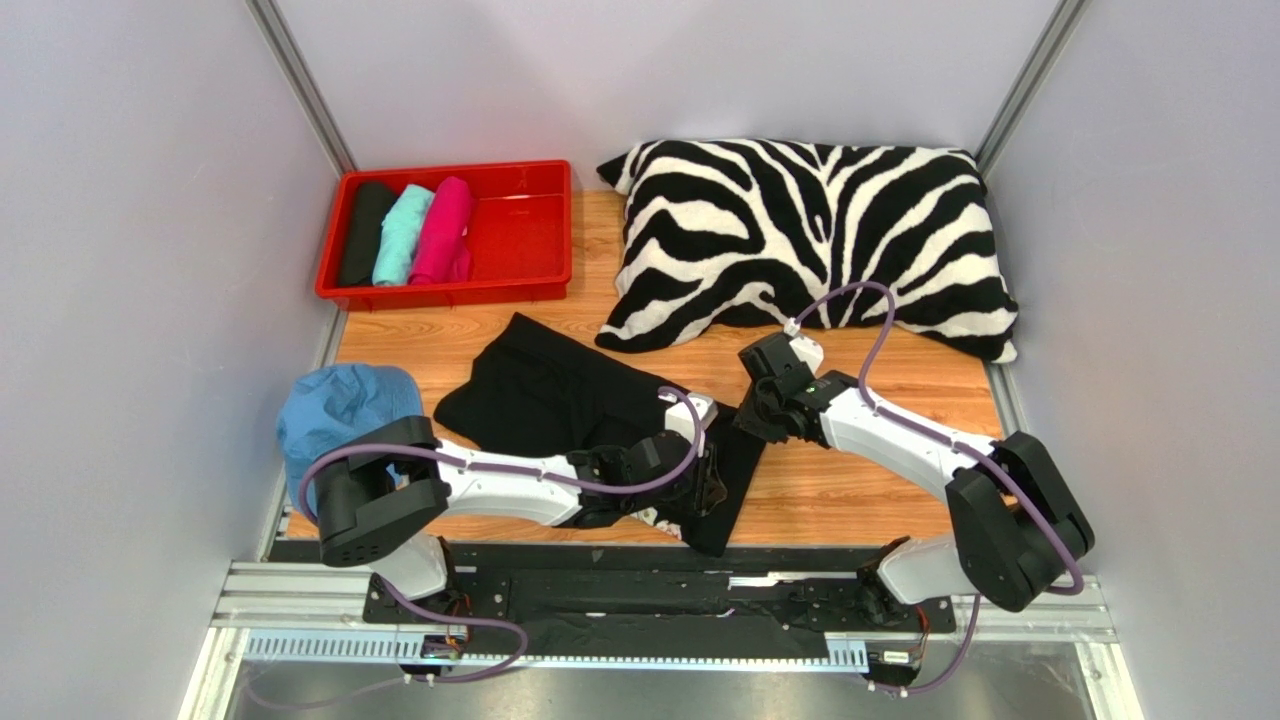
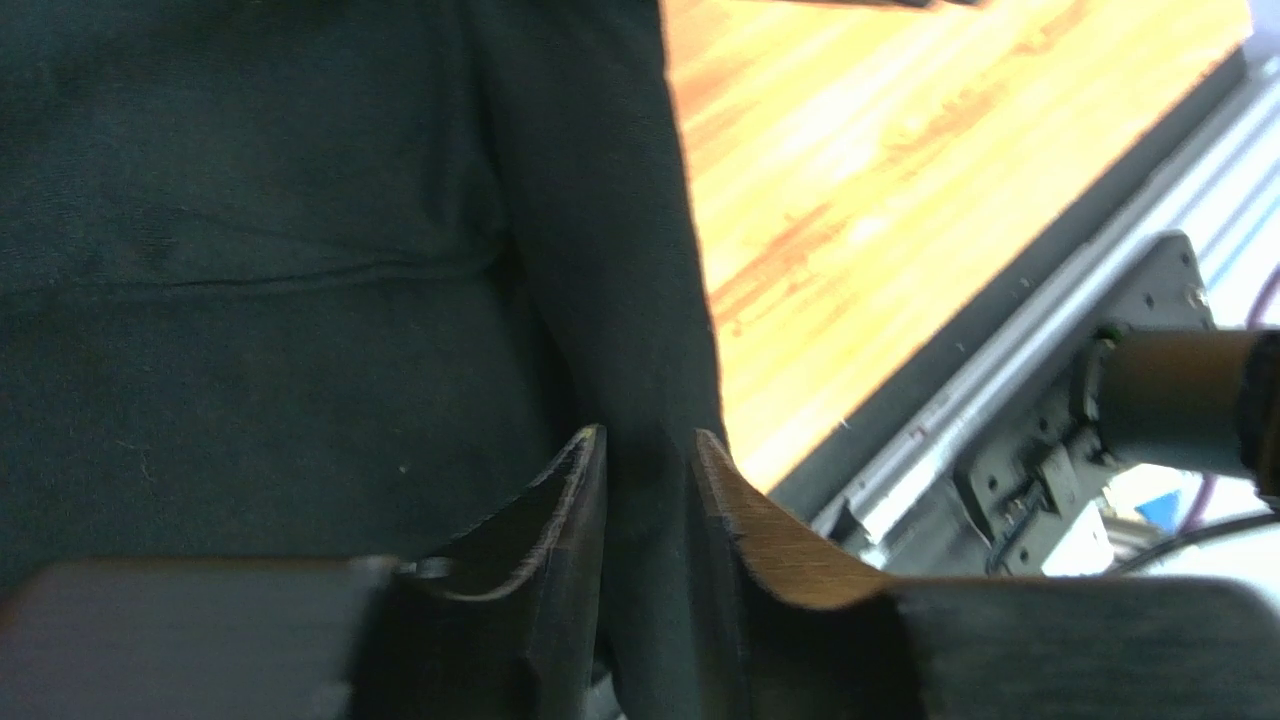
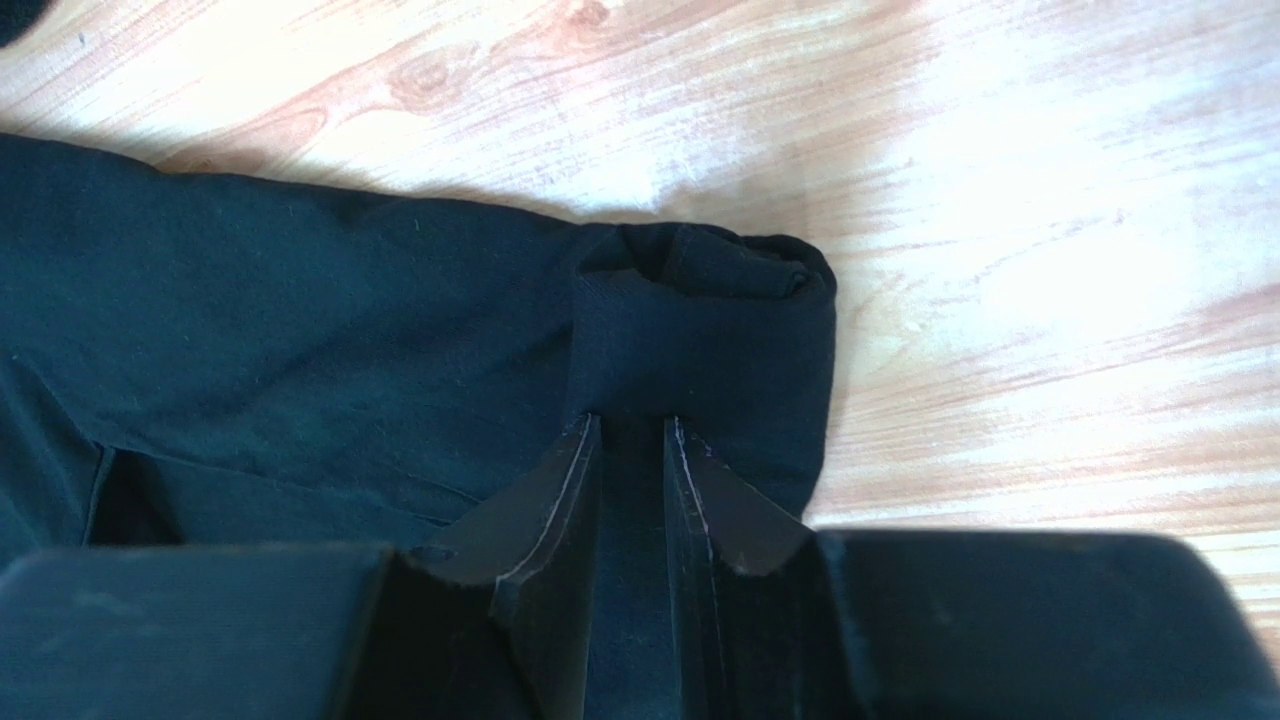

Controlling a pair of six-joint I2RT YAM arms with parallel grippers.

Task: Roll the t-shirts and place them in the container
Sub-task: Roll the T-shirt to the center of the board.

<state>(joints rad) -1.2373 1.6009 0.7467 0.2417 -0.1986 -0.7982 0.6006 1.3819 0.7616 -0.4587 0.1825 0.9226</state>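
Three rolled t-shirts [image 1: 403, 233] are lying in the red tray [image 1: 519, 225], while the large black t-shirt [image 1: 549, 390] is sprawling on the table [image 1: 887, 503] barely started, the right gripper [image 3: 631, 425] pinching its curled end and the left gripper [image 2: 646, 438] straddling a fold, its hold impossible to judge.

The left arm [image 1: 504, 488] and the right arm [image 1: 887, 435] pair white link shells with bulky black joint housings. A lilac cable [image 1: 854, 285] loops along each. The left end effector [image 2: 649, 438] and right end effector [image 3: 631, 425] are black, each with two dark, wedge-shaped fingers [image 3: 549, 510] with thin, glossy edges.
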